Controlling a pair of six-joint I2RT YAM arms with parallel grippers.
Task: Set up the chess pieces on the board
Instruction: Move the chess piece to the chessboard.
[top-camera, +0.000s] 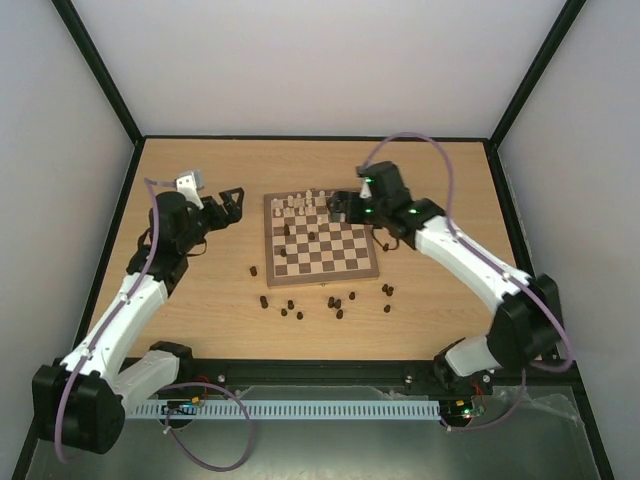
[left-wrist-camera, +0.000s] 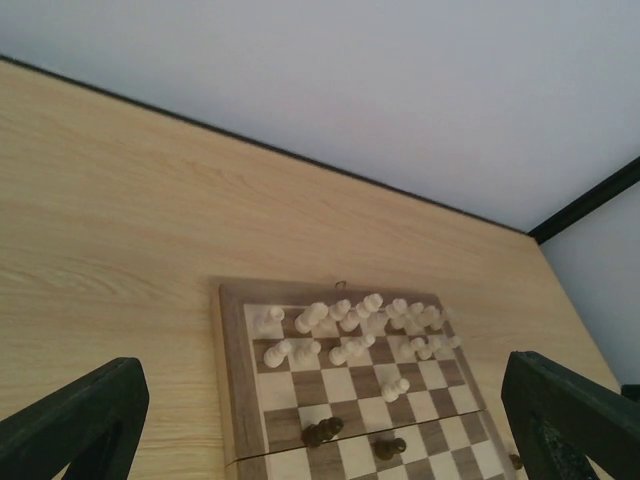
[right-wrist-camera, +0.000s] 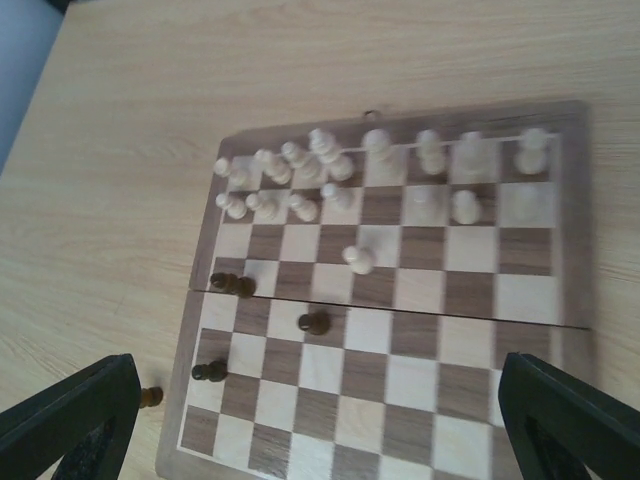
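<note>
Board (top-camera: 322, 279) mid-table, pale cream pieces (top-camera: 305, 205) crowded along its far rows. Dark chess pieces (top-camera: 336, 302) mostly scattered on tabletop (top-camera: 200, 170) beside near edge; a few on left squares. Left gripper (top-camera: 236, 203) spread wide, holding nothing, left of far-left corner. Right gripper (top-camera: 345, 206) likewise spread wide and empty, above far-right squares.

Light wood surface (top-camera: 300, 165), plain grain. Toward surface's far middle: pale cream pieces (right-wrist-camera: 378, 148) in two rough rows, most upright, one standing alone nearer. Behind surface: white walls (top-camera: 320, 60). Along surface's edges: black frame (top-camera: 98, 70). At surface's near edge: white slotted strip (top-camera: 320, 409).
</note>
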